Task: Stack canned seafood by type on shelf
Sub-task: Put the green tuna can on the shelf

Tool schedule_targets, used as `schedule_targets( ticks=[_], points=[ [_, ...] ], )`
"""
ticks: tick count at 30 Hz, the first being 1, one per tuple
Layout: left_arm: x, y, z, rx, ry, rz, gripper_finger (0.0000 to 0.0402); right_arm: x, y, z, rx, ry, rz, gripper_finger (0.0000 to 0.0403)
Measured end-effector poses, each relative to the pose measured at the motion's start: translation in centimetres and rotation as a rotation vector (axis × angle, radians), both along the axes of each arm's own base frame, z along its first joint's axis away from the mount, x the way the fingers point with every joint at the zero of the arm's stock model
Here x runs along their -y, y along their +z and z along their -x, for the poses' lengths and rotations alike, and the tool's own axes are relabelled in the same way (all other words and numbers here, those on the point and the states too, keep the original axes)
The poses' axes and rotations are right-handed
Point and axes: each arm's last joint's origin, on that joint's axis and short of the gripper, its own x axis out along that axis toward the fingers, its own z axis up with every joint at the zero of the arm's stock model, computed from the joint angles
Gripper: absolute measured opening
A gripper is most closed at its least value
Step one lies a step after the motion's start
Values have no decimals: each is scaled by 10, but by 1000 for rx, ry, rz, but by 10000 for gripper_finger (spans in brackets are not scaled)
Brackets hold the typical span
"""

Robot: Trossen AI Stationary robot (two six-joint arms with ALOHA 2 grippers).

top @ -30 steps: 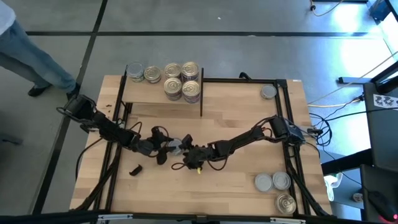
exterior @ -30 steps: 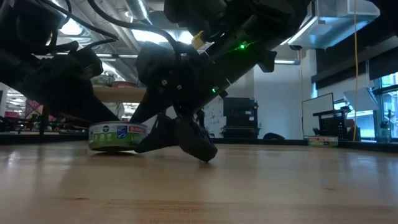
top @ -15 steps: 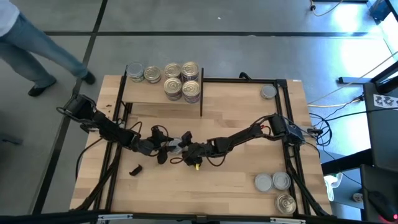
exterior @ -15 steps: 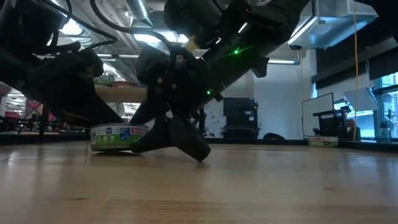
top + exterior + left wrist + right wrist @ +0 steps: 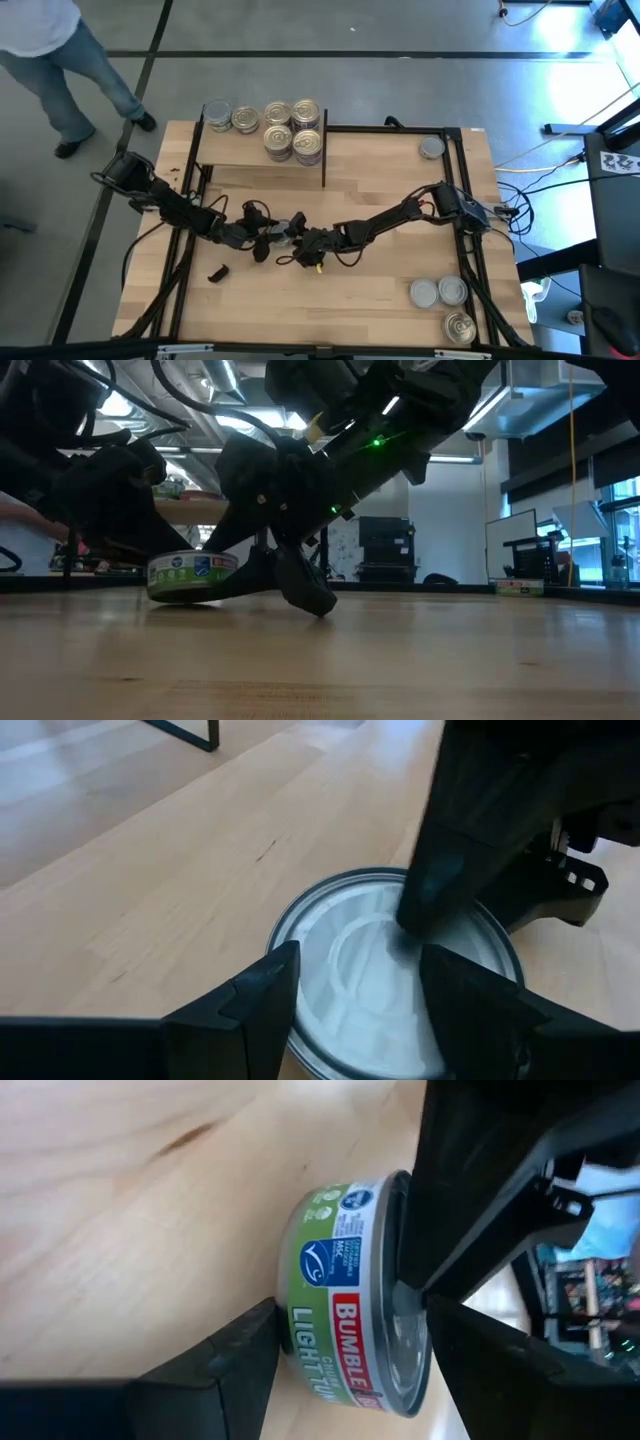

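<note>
One canned seafood tin with a green label and plain silver top sits on the tabletop between my two grippers. My left gripper reaches over the tin's top from the table's left, fingers apart. My right gripper comes from the right, rolled on its side and open. One of its fingers is over the tin's top and the other is low, by the tin's bottom rim. Several more tins stand stacked on the shelf at the far left. My left gripper slants down from the table's left, and a fingertip rests on the tin's silver top. Nothing is pinched between its fingers. My right gripper's upper finger lies on the top's right part. Its lower finger is at the bottom rim; whether it touches, I cannot tell.
A single tin sits at the far right, and three tins sit at the near right corner. A small dark piece lies on the table near the left arm. A person walks beyond the far left corner.
My right gripper has moved slightly toward the table's far side, and its fingers still reach over and beside the tin. The person beyond the table has walked on.
</note>
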Motion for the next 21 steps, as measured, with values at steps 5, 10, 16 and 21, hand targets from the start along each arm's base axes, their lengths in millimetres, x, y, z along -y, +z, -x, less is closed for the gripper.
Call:
schedule_targets(
  ticks=[5, 10, 16, 21],
  points=[
    [0, 0, 0, 3, 10, -6, 210, 11, -1, -2, 18, -60, -94, 247],
    [-1, 0, 0, 7, 17, -4, 210, 15, -2, -2, 21, -98, -184, 210],
    [0, 1, 0, 17, 20, 13, 210, 15, -5, -2, 20, -102, -141, 176],
    [0, 1, 0, 15, 14, 3, 210, 11, -3, -1, 19, -106, -159, 175]
  ],
)
